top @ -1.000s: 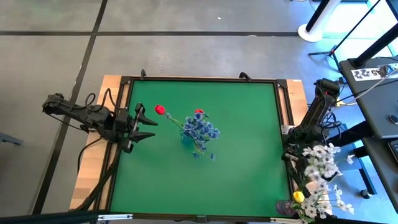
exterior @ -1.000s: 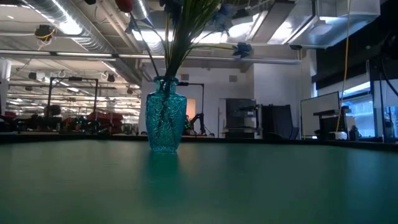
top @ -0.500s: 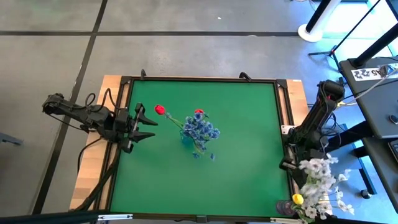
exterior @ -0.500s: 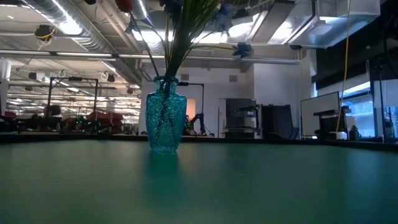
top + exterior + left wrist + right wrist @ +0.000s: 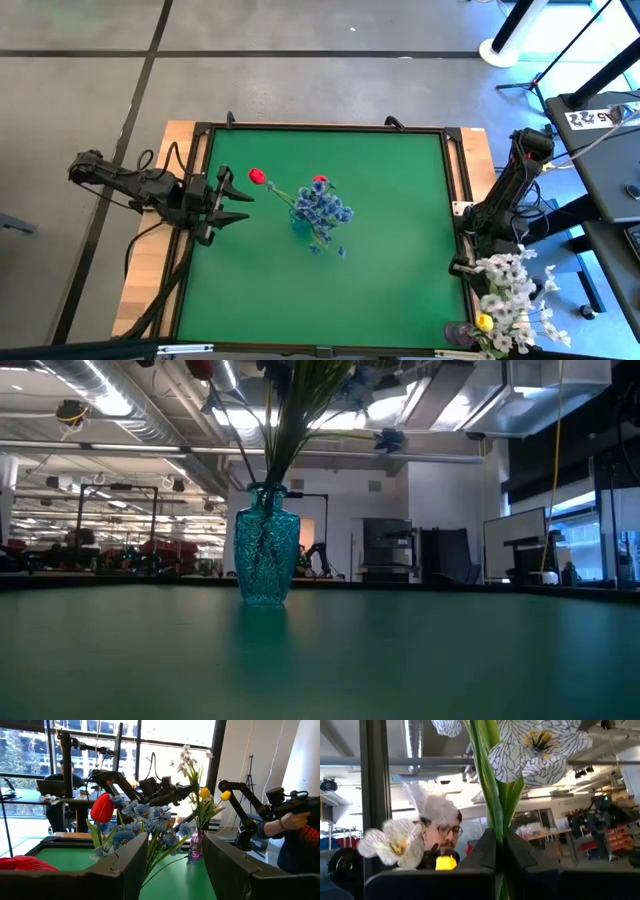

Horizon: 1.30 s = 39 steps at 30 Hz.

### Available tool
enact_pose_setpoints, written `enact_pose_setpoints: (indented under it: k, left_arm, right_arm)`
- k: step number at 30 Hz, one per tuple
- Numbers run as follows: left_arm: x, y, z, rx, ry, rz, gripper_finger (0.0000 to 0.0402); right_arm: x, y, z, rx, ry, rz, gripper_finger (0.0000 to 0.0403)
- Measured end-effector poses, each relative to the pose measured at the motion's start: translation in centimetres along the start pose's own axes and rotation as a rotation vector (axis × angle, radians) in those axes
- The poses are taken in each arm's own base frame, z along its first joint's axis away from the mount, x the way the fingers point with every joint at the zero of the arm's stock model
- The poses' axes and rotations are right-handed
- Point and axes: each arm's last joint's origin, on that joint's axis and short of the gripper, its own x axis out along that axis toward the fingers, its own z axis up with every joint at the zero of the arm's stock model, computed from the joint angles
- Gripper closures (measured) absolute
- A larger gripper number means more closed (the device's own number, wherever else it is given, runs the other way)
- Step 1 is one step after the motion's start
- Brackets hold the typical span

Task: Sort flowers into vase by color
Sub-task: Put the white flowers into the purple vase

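Right tool (image 5: pixel 496 855) off the table's (image 5: pixel 400 290) right edge, fingers clamped on a white flower (image 5: pixel 512 283) stem, seemingly above a purple vase (image 5: pixel 462 334). Left tool (image 5: pixel 236 204) fingers apart, teal vase (image 5: pixel 300 224) with blue flowers (image 5: pixel 322 210) just ahead

right pincer (image 5: pixel 470 268) with white spray (image 5: pixel 508 283) shifted slightly forward

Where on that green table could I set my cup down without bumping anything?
Most of the green table is bare: the whole stretch between the teal vase and the right edge, and the strip along the near edge. It is crowded mid-table around the vase's blue sprays and red tulips, by the open left claw, and at the white blossoms gripped by the right claw.
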Motion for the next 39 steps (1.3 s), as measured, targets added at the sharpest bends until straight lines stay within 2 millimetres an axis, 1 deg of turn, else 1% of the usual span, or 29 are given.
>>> enact_pose_setpoints:
  k: [6, 15, 21, 26, 30, 34, 39]
  left_arm:
    - [0.0, 0.0, 0.0, 0.0, 0.0, 0.0, 0.0217]
    - [0.0, 0.0, 0.0, 0.0, 0.0, 0.0, 0.0217]
    - [0.0, 0.0, 0.0, 0.0, 0.0, 0.0, 0.0217]
    - [0.0, 0.0, 0.0, 0.0, 0.0, 0.0, 0.0217]
    - [0.0, 0.0, 0.0, 0.0, 0.0, 0.0, 0.0217]
    - [0.0, 0.0, 0.0, 0.0, 0.0, 0.0, 0.0217]
    - [0.0, 0.0, 0.0, 0.0, 0.0, 0.0, 0.0217]
  right_arm:
    - [-0.1, -0.1, -1.2, -0.044, 0.127, 0.013, 0.0392]
    - [-0.4, 0.1, -2.6, -0.161, 0.281, 0.192, 0.0391]
    - [-0.8, 0.0, -3.6, -0.184, 0.391, 0.195, 0.0386]
    - [-0.8, -0.3, -3.7, -0.265, 0.403, 0.128, 0.0389]
    - [-0.8, -0.7, -3.7, -0.345, 0.397, -0.003, 0.0389]
    - [-0.8, -1.0, -3.5, -0.369, 0.385, -0.106, 0.0389]
    - [-0.8, -1.1, -3.5, -0.378, 0.388, -0.142, 0.0389]
